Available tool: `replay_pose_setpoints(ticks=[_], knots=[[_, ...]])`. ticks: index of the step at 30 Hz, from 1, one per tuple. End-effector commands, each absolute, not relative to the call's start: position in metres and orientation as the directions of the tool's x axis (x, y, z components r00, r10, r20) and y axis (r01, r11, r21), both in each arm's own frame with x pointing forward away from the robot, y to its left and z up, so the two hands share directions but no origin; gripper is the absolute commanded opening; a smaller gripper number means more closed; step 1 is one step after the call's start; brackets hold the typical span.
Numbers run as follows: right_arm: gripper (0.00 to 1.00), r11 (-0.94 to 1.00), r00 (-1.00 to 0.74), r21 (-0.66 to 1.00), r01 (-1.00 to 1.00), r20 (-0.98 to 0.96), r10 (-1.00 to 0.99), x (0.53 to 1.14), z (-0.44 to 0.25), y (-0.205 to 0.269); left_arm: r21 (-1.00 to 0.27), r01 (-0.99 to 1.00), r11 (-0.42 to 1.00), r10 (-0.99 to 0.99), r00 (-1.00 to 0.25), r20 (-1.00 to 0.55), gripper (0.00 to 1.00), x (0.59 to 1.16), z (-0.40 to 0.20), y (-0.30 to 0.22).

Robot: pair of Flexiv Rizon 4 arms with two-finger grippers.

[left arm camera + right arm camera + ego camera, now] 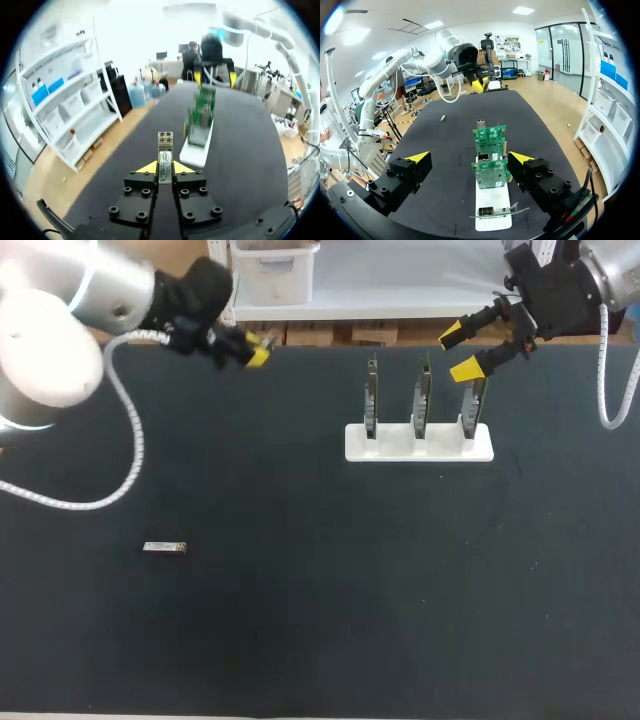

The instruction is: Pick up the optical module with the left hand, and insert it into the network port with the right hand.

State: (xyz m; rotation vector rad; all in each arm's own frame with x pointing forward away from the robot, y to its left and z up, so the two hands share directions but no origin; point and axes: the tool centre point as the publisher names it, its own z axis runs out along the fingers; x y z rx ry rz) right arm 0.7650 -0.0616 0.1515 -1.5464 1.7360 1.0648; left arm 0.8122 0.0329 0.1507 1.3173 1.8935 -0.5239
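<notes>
You have three boards [423,395] upright in a holder [419,443] toward the table's [320,620] far right; an optical module [164,547] lies near its left edge.

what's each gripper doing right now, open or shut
left gripper: shut on the optical module
right gripper: open, holding nothing

Two of the small ones on the count: one optical module [165,547] lies flat toward the left edge of the tabletop [330,620], and a second optical module [165,147] is pinched between the yellow tips of the left gripper [258,350]. Three circuit boards, first [372,395], second [422,395], third [472,408], stand upright in a row in one white holder [420,448] toward the far edge, right of the middle. Two grippers in all, with the right gripper [458,352] spread wide and carrying nothing.
</notes>
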Motion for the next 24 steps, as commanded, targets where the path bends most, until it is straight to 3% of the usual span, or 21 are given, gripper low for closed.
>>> replay_pose_setpoints(ticks=[1, 24], knots=[[1.00, 0.017, -0.163, 0.181, -0.983, -0.837, -0.523, 0.762, 0.152, -0.062, 0.100, 0.930, 0.353, 0.461, -0.080, -0.884, 0.00, 0.818, 0.165, 0.006], [1.00, 0.017, -0.163, 0.181, -0.983, -0.837, -0.523, 0.762, 0.152, -0.062, 0.127, 0.984, 0.125, 0.230, 0.096, -0.968, 0.00, 0.812, 0.208, -0.111]])
